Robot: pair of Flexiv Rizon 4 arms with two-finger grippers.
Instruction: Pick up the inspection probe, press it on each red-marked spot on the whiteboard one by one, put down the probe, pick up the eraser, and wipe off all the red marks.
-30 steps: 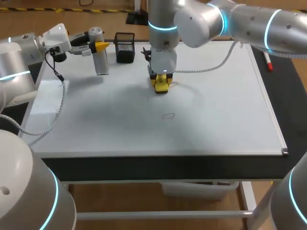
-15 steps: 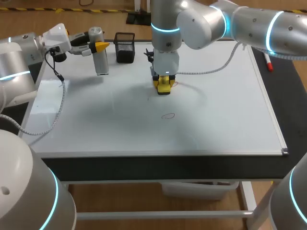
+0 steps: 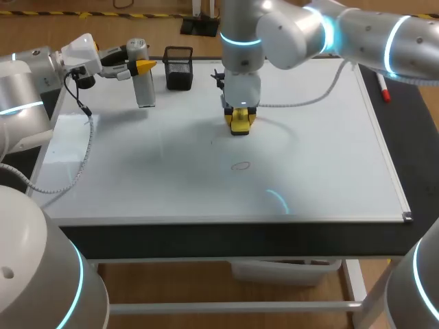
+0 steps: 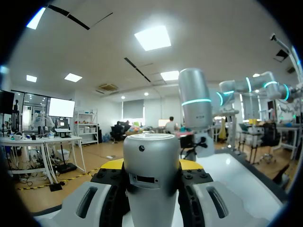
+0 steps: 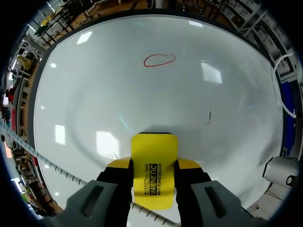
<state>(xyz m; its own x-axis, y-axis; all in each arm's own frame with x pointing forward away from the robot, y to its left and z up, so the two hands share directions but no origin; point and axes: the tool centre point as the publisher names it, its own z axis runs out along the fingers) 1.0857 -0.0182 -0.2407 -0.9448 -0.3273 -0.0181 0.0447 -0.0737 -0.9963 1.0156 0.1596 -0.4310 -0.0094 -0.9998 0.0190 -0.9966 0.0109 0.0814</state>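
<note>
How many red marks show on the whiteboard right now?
1: a red oval on the whiteboard, ahead of the right gripper, which is shut on the eraser. Any mark under the eraser would be hidden.

One probe (image 3: 143, 88), one eraser (image 5: 152, 161), one red oval (image 5: 159, 60), one black mesh holder (image 3: 178, 68)

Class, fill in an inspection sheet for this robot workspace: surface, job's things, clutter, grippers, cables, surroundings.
Surface: whiteboard, one red oval mark visible.
Job's things: yellow eraser in right gripper; silver probe upright in left gripper.
Clutter: black mesh cup; red marker beside the board's right edge.
Grippers: left shut on probe; right shut on eraser.
Cables: right arm's cable over the board; left arm's cable by its left edge.
Surroundings: busy lab with desks, shelves and a person.
</note>
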